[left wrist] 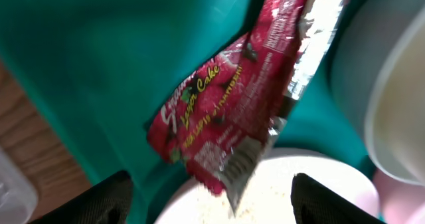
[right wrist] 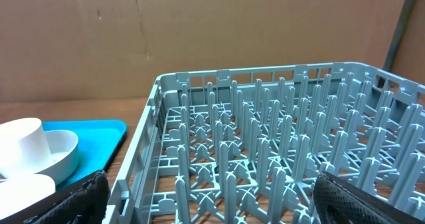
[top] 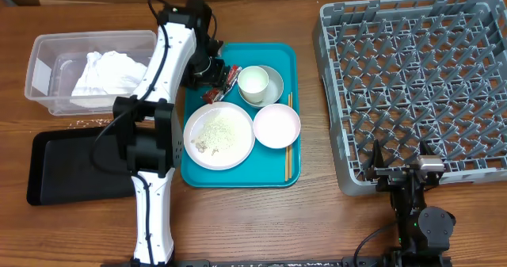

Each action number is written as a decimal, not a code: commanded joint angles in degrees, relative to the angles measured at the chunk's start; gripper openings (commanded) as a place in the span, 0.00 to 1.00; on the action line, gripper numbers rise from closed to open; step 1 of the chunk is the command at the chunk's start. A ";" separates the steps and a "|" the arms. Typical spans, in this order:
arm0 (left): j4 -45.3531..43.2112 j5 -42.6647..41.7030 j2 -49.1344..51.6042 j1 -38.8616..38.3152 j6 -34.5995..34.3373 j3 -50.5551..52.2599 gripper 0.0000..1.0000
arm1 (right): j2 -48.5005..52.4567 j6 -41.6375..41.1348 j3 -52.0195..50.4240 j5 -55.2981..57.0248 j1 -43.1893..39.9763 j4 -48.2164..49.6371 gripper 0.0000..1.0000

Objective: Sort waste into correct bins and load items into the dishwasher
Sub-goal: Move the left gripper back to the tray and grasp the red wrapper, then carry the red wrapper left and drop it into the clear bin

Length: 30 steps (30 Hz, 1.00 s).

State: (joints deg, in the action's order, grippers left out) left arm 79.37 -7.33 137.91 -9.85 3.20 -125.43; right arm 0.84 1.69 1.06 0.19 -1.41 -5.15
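A red snack wrapper (left wrist: 226, 111) lies on the teal tray (left wrist: 119, 58), its torn silver end over the rim of the pale plate (left wrist: 299, 191) with rice bits (top: 218, 131). My left gripper (left wrist: 212, 207) hovers open just above it, one finger on each side, not touching. Overhead, this gripper (top: 215, 78) is at the tray's back left by the wrapper (top: 230, 77). The crumpled napkin (top: 107, 73) lies in the clear tub (top: 47, 49). My right gripper (top: 398, 162) is open and empty at the front edge of the grey dish rack (top: 420, 77).
On the teal tray (top: 238, 176) stand a white cup (top: 253, 81) in a grey bowl (top: 273, 85), a pink-white bowl (top: 276, 126) and chopsticks (top: 288, 148). The black tray (top: 71, 168) lies front left, partly under my left arm. The rack (right wrist: 285, 151) fills about half of the right wrist view.
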 commanded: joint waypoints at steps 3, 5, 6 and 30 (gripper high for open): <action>-3.02 -0.79 0.55 -0.42 2.75 3.15 0.78 | -0.68 -0.17 -0.59 -0.31 -0.22 0.33 1.00; -3.87 -0.79 0.55 -0.48 4.15 3.91 0.78 | -0.68 -0.17 -0.59 -0.31 -0.22 0.33 1.00; -4.31 -0.74 0.55 -0.57 4.63 4.28 0.78 | -0.68 -0.20 -0.59 -0.31 -0.22 0.33 1.00; -3.48 1.29 0.26 1.42 -11.82 -8.46 0.04 | -0.68 -0.17 -0.59 -0.31 -0.22 0.33 1.00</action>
State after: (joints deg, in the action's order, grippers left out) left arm 75.13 -5.78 138.04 -9.58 -2.70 -127.37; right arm 0.84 1.67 1.06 0.19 -1.41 -5.15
